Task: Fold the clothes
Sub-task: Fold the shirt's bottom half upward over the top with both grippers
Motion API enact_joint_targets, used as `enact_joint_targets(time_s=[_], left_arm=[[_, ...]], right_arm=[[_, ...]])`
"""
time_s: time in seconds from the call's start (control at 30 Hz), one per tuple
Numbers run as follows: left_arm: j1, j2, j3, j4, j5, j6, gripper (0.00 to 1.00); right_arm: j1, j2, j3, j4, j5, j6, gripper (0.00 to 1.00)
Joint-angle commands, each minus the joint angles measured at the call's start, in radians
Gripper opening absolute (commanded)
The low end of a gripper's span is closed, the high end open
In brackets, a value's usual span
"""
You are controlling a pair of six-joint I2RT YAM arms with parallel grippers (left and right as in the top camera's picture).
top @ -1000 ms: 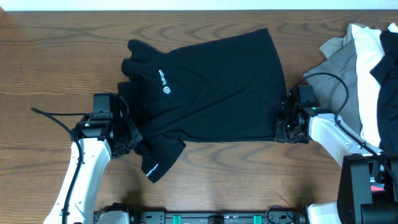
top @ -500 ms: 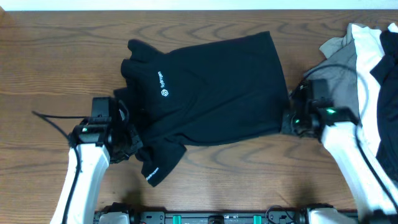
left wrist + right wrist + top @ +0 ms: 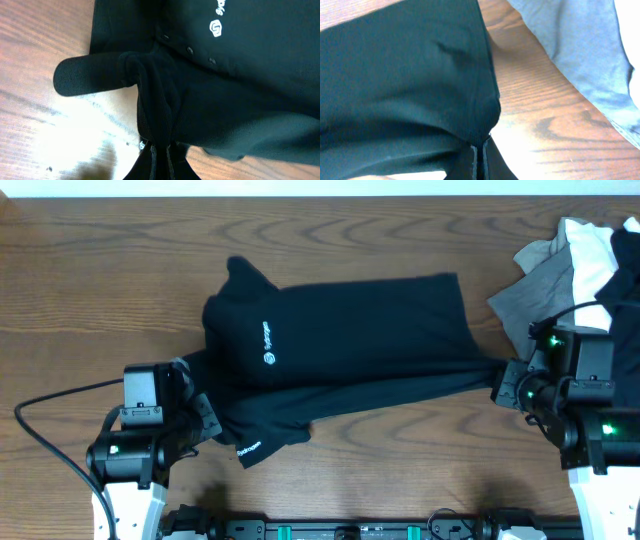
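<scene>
You're holding black shirt point(image 3: 350, 330) stretched across middle of counter point(image 3: 90, 280) — left pincer point(image 3: 160, 150) pinching bunched fabric at left end, right pincer point(image 3: 480, 147) pinching hem corner at right end. Cloth looking soft, limp, light, sagging between grips — seams and corners likely giving surest hold.

Even, fairly bright light from above; overhead view sharp, shadows faint; the table point(image 3: 65, 150) throws pale glare patches in both wrist views; the black shirt point(image 3: 340, 330) swallows detail, its folds barely readable; the grey cloth point(image 3: 580, 50) looks soft, out of focus.
</scene>
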Motion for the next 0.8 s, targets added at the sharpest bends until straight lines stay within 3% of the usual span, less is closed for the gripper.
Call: enact_joint_targets(time_s=[0.0, 0.17, 0.4, 0.77], left_arm=[[0.005, -0.019, 0.029, -0.029, -0.019, 0.021, 0.06], [0.005, -0.034, 0.029, -0.015, -0.047, 0.020, 0.06], [0.005, -0.018, 0.029, 0.158, -0.071, 0.005, 0.06], [0.005, 0.096, 0.029, 0.181, -0.068, 0.005, 0.06]], right_arm=[[-0.019, -0.025, 0.013, -0.013, 0.036, 0.010, 0.01], [-0.022, -0.036, 0.016, -0.026, 0.079, 0.035, 0.01], [-0.022, 0.006, 0.016, -0.001, 0.078, 0.030, 0.01], [-0.022, 0.138, 0.016, 0.030, 0.038, 0.012, 0.01]])
